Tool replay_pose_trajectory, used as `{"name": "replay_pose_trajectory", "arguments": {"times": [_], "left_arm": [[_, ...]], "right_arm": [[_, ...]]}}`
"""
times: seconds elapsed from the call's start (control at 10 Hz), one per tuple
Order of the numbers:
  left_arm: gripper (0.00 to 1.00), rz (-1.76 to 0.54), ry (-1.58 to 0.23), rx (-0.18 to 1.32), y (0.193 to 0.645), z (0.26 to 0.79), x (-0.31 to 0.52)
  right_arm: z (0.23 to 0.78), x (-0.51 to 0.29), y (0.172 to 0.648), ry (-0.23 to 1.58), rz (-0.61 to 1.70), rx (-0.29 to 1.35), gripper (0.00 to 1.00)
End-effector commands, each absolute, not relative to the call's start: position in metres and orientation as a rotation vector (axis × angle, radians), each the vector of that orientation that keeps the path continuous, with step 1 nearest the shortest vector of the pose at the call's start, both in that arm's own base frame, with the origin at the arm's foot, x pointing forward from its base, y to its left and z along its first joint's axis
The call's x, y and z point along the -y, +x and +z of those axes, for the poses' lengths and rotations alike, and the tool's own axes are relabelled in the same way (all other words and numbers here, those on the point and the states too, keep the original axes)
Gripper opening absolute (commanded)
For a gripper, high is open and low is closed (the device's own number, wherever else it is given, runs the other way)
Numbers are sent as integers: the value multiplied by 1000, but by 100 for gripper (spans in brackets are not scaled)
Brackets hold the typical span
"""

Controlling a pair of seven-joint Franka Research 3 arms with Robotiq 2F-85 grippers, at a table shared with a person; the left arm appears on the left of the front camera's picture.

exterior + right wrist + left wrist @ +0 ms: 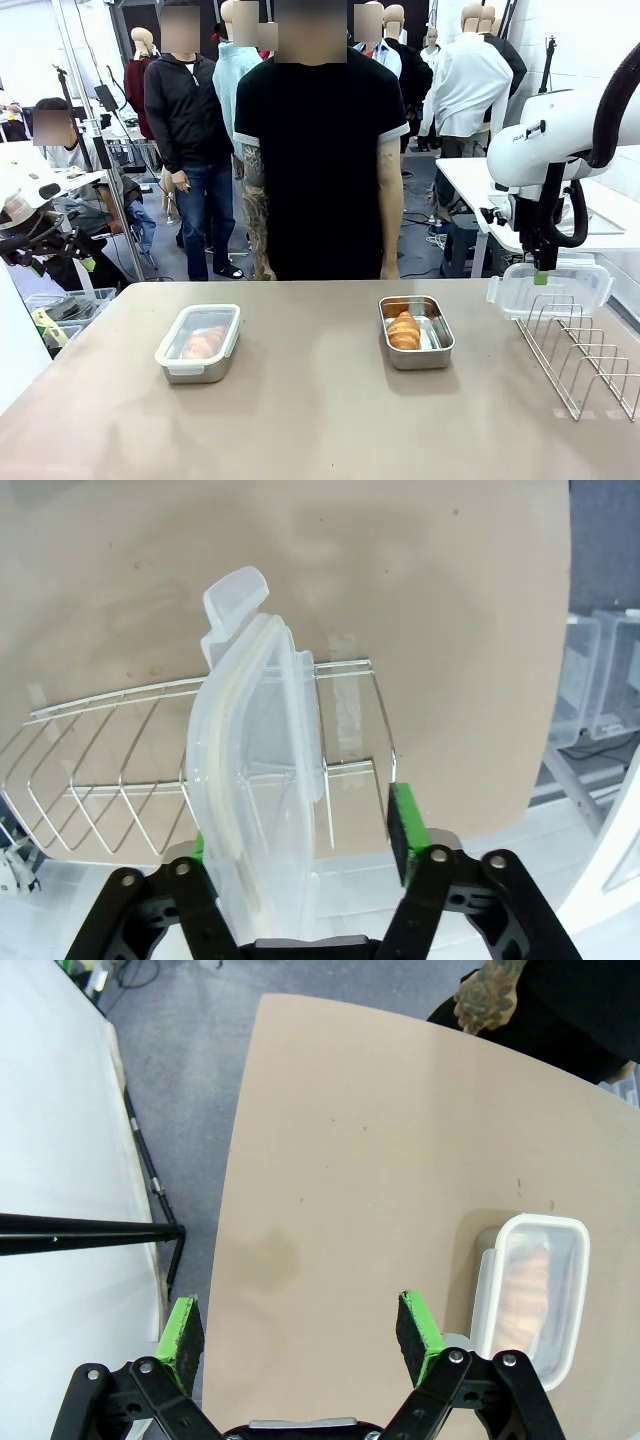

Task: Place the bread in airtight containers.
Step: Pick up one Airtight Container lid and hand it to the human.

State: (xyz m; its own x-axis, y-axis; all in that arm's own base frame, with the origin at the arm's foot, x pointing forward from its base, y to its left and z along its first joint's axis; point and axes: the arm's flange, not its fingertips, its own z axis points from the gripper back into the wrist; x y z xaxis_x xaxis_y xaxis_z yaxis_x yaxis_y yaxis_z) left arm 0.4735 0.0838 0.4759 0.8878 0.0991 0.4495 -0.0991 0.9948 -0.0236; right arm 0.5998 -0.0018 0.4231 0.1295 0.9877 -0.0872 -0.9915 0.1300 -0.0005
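Observation:
Two airtight containers stand on the tan table. The left one [198, 343] has its clear lid on, with a croissant dimly visible inside; it also shows as the lidded tub [530, 1295] just right of my open left gripper [300, 1332], which hovers above bare table. The right container [415, 331] is uncovered and holds the other croissant [404, 329]. My right gripper [540, 275] reaches down over a clear plastic lid [548, 287] standing on edge in a wire rack [585, 355]. In the right wrist view that lid [265, 780] sits between the fingers of the right gripper [300, 835], with a gap to one pad [403, 825].
A person in a black shirt stands at the far side of the table [320, 420], with one hand [485, 1000] near the far edge. The wire rack fills the table's right end. The left table edge drops to the floor close to my left gripper.

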Motion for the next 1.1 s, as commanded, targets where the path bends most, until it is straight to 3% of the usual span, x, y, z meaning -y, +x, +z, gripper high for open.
{"name": "replay_pose_trajectory", "arguments": {"times": [0.0,0.1,0.2,1.0], "left_arm": [[100,109,0,468,472,476,-84],[100,109,0,468,472,476,-84],[100,109,0,468,472,476,-84],[100,109,0,468,472,476,-84]], "right_arm": [[426,5,604,-32,1467,-76,27],[426,1,606,-27,1471,-71,8],[427,3,607,-29,1477,-74,0],[424,-2,600,-41,1467,-82,0]]}}
